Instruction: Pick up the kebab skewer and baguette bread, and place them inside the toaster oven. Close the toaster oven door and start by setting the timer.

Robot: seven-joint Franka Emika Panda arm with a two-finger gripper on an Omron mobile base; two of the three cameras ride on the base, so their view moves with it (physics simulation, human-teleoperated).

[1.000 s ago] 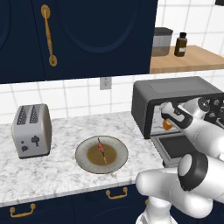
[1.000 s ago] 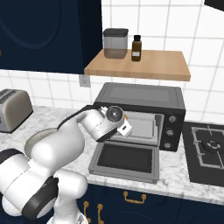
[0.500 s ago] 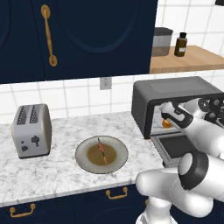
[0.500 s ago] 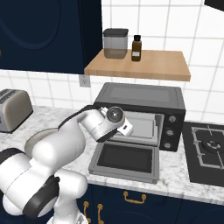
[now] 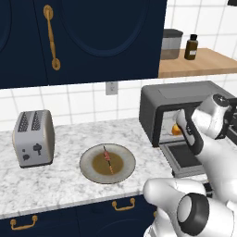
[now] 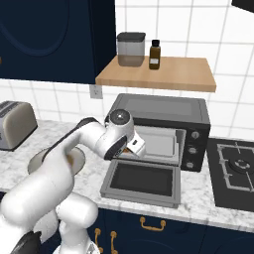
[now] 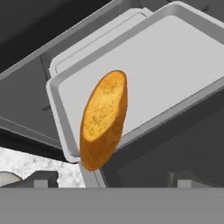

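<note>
The toaster oven point(image 5: 185, 104) point(image 6: 163, 116) stands on the counter, its door point(image 5: 186, 157) point(image 6: 141, 181) folded down flat in front. Inside, the orange-golden baguette bread point(image 7: 104, 119) point(image 5: 176, 129) lies on the light grey tray point(image 7: 175, 61), near the tray's front corner, with one end over the rim. My gripper point(image 7: 111, 181) point(image 5: 179, 124) point(image 6: 138, 147) hovers at the oven mouth just short of the loaf, open, both fingertips point(image 7: 41, 179) wide apart and holding nothing. The kebab skewer point(image 5: 108, 159) rests on a brown-centred round plate point(image 5: 88, 171) left of the oven.
A silver two-slot toaster point(image 5: 33, 138) point(image 6: 15, 124) stands at the counter's left. A wooden shelf point(image 6: 158, 74) above the oven carries a jar point(image 6: 130, 48) and a dark bottle point(image 6: 155, 53). A hob point(image 6: 238, 168) lies right of the oven. Dark blue cabinets point(image 5: 92, 37) hang overhead.
My hand has shifted at the oven mouth, and the baguette bread lies still on the tray.
</note>
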